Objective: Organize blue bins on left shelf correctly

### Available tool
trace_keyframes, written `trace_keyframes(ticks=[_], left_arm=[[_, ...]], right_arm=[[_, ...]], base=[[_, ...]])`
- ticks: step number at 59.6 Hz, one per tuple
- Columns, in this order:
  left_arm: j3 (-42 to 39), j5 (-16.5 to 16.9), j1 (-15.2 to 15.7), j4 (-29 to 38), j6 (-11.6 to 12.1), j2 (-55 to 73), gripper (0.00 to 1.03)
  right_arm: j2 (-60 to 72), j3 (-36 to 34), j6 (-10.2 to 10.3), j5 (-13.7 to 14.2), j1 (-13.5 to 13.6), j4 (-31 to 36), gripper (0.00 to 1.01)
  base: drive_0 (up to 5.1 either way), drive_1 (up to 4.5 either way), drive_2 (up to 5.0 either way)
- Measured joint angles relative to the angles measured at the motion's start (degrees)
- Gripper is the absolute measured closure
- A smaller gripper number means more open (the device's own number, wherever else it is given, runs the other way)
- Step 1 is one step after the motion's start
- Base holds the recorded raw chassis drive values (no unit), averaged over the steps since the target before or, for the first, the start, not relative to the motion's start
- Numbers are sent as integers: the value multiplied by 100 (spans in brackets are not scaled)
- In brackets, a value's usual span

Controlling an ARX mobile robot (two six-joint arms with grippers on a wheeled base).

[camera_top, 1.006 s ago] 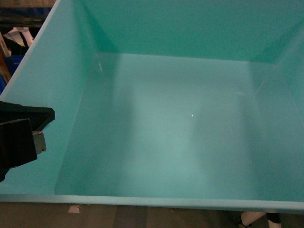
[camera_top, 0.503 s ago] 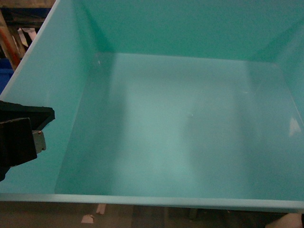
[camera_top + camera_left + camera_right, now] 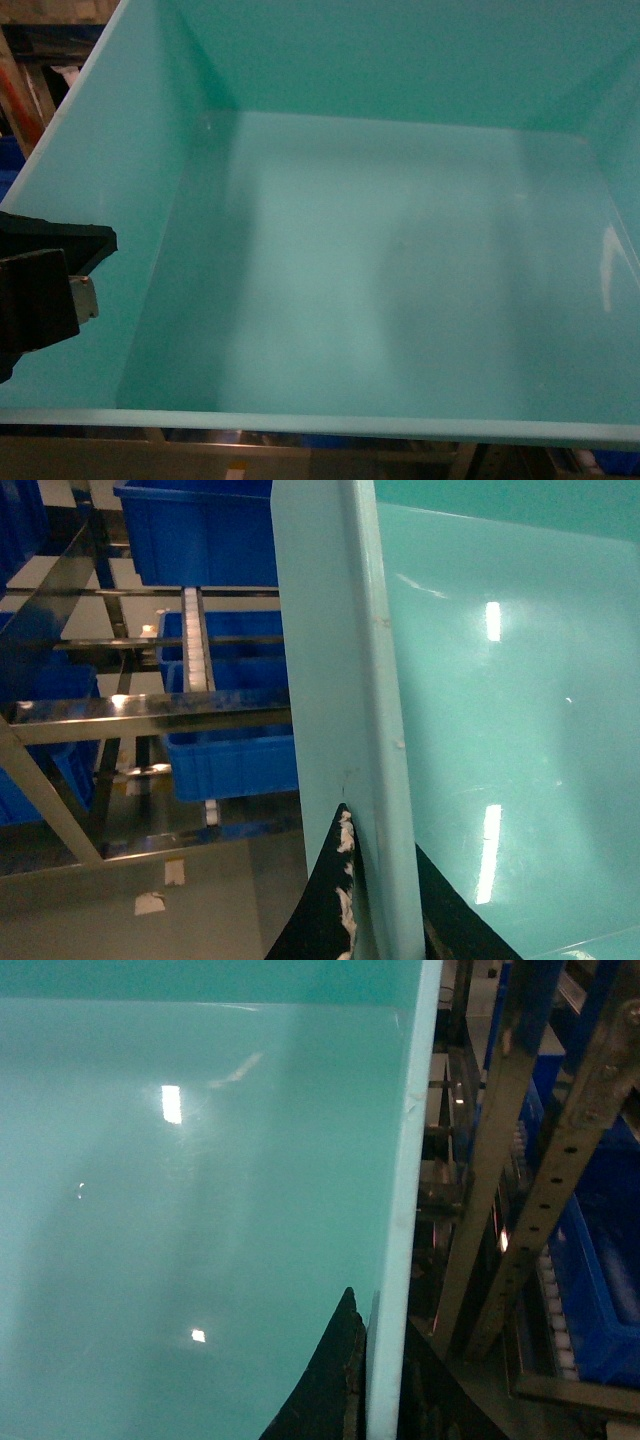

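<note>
Change since earlier frame: background beyond the turquoise bin (image 3: 400,260) has shifted; the white scraps on the floor under its near rim are gone and steel rails with a blue edge now show there, while the bin and left gripper (image 3: 40,300) keep their places in the head view.
Bin position: held up between both arms, filling the head view, empty, glossy inside.
Left gripper: fingers (image 3: 335,900) straddle the bin's left wall, one dark pad outside and one inside, pinching the wall.
Right gripper (image 3: 375,1380): fingers likewise either side of the right wall, clamped on it.
Left shelf (image 3: 150,715): stainless rack with a white roller track (image 3: 195,640), seen past the bin's left wall; royal-blue bins (image 3: 230,760) sit on its levels.
Right surroundings: perforated steel posts (image 3: 500,1160) and more blue bins stand just beside the bin's right wall.
Step in hand (judged): carrying the bin to a free slot on the rack.
Doing it well: keep both arms level and evenly spaced so the wall does not slip from either pinch; align the bin's base with the roller track before lowering; clear the posts on the right.
</note>
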Motion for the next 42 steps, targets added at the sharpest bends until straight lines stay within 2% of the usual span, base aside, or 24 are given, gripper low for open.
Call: trace_keyframes(ticks=[18,28,32,42], left_arm=[[-4,0,22,-7,-2,2,100],[-7,11,22,87,-9,72,100],[-22,7,9,260,-26,293,100],[-76,31,-105,544,-332,1080,100]], right_arm=[[9,0,0,0,2,20,99],[35,-2,-11,0,2,37,99],[251,-2,-98,-4,-17,245,99],[1104,-2,-262,-273,-280,601,99]], base=[[-403,454,-61],[0,0,0],[0,0,0],[0,0,0]])
